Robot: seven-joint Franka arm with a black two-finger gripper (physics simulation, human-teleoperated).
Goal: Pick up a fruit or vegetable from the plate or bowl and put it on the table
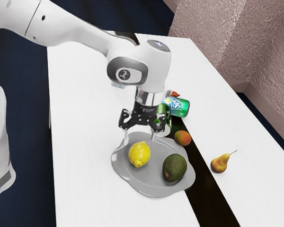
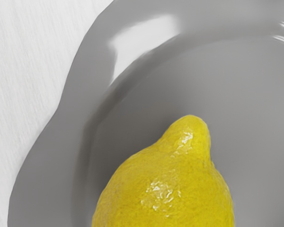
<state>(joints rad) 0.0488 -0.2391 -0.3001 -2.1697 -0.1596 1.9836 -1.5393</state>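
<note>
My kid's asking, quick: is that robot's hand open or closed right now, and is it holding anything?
Gripper: open, fingers apart, holding nothing; the lemon below it lies on the gray plate.

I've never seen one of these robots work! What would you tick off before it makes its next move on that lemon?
1. Lemon on the plate: ok, it rests there.
2. Tool open: ok, its two fingers stand apart.
3. Lemon gripped: not ok, the fingers aren't closed on it.
4. Tool exactly centred over the lemon: cannot tell; it hangs close by, but the angle hides the exact line-up.
5. Avocado apart from the lemon: ok, bare plate shows between them.
6. Lemon on the table: not ok, that step isn't done.
</note>
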